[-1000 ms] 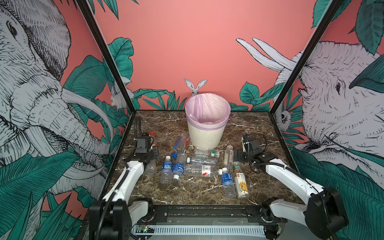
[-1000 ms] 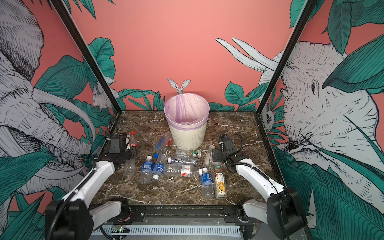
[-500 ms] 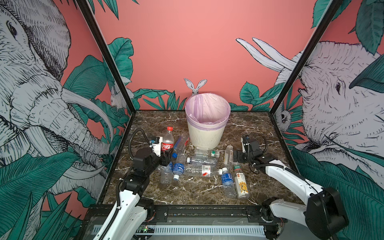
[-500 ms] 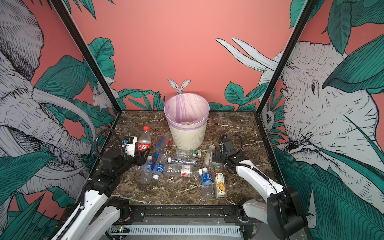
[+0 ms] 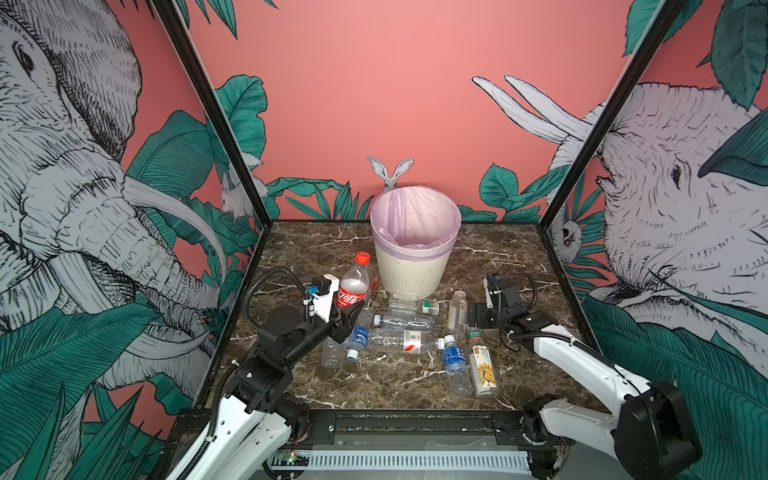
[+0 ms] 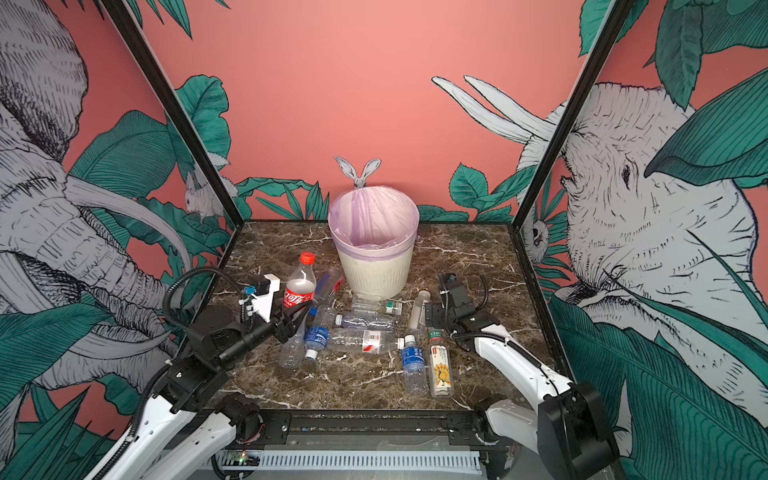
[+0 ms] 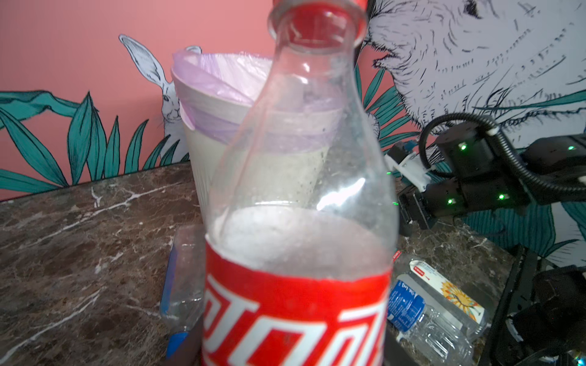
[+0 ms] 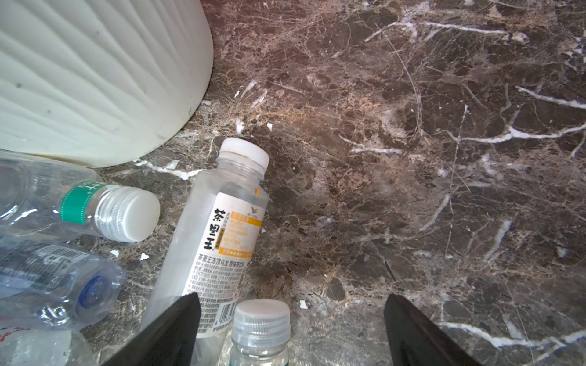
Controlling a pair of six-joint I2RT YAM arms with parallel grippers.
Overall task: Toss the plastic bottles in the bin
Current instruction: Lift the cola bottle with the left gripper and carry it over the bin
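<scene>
Both top views: left gripper (image 5: 347, 318) is clamped on the red-label bottle (image 5: 353, 286), upright just beside the bin (image 5: 411, 270) at the worktop's (image 6: 270, 249) far edge. Loose bottles (image 5: 403, 340) lie mid-worktop.

Left wrist: red-label bottle (image 7: 298, 253) fills the frame (bin (image 7: 203, 104) behind).

Right wrist: right gripper (image 8: 291, 298) spread wide and empty, with a white-yellow bottle (image 8: 222, 240) lying near the bin's (image 8: 95, 79) foot.
</scene>
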